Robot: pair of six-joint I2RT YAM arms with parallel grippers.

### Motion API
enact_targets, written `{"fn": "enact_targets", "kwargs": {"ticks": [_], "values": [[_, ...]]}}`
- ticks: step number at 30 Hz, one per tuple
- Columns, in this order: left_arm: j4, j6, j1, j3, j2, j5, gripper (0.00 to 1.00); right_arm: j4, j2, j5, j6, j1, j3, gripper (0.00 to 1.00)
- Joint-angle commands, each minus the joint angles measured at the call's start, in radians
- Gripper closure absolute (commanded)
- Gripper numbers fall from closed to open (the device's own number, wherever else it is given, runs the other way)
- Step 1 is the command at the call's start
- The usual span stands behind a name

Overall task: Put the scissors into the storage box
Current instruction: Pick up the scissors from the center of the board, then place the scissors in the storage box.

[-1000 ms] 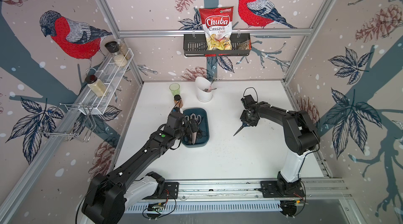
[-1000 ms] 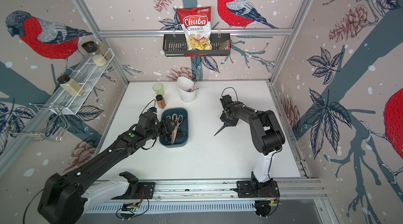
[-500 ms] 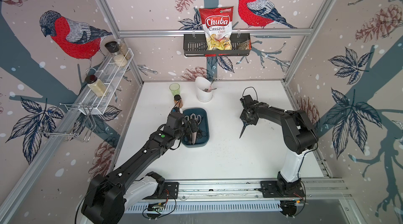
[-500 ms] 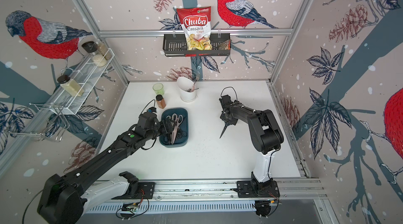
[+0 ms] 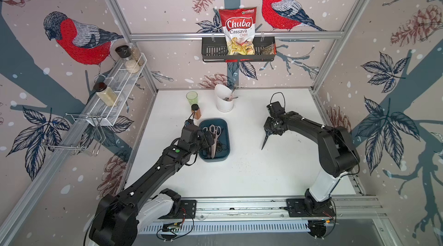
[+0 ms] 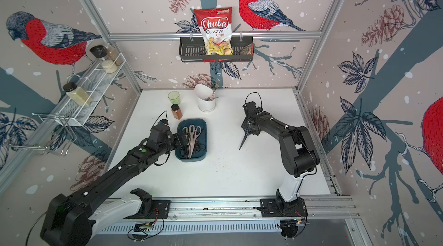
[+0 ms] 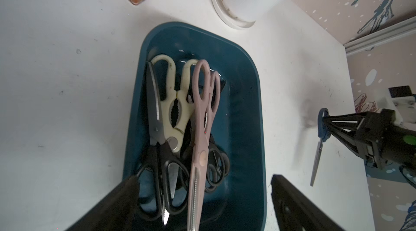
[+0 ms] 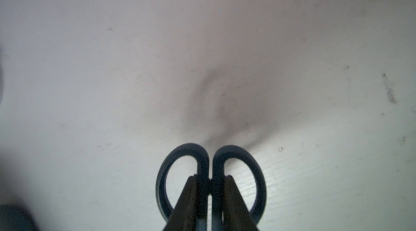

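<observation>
**Blue pair held by its handles, box waiting across the surface**

The right jaws are closed narrow on the blue-handled scissors (image 8: 203, 164). They pinch the two loops where they meet, which keeps the blades shut. The blades hang down at a tilt over the white surface (image 5: 251, 173), well apart from the storage box (image 5: 227, 140). I cannot tell whether the tip touches the surface. A grip at the handles likely lets the blades enter the box first.

In the box the cream shears (image 7: 166, 110), a pink pair (image 7: 202, 128) and black-handled pairs (image 7: 162, 169) lie lengthwise, matching its long shape. The left jaws stand wide and empty over the box's near end.
</observation>
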Motion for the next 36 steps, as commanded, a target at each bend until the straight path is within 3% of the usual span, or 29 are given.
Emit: {"fn": "enact_targets", "kwargs": {"ticks": [1, 8, 13, 20, 33, 36], "values": [[0.048, -0.023, 0.061, -0.02, -0.02, 0.043, 0.05, -0.021, -0.043, -0.05, -0.015, 0.027, 0.032, 1.0], [0.054, -0.037, 0.185, -0.071, -0.071, 0.063, 0.05, 0.02, -0.037, -0.088, 0.032, 0.199, 0.14, 1.0], [0.063, -0.07, 0.282, -0.145, -0.125, 0.104, 0.05, 0.078, 0.065, -0.096, 0.069, 0.349, 0.271, 1.0], [0.061, -0.083, 0.375, -0.235, -0.181, 0.143, 0.05, 0.086, 0.262, -0.096, 0.074, 0.478, 0.477, 1.0], [0.054, -0.096, 0.439, -0.297, -0.234, 0.158, 0.05, 0.033, 0.489, -0.058, 0.035, 0.544, 0.646, 1.0], [0.054, -0.094, 0.441, -0.297, -0.234, 0.158, 0.05, 0.015, 0.507, -0.056, 0.016, 0.544, 0.672, 0.95]]}}
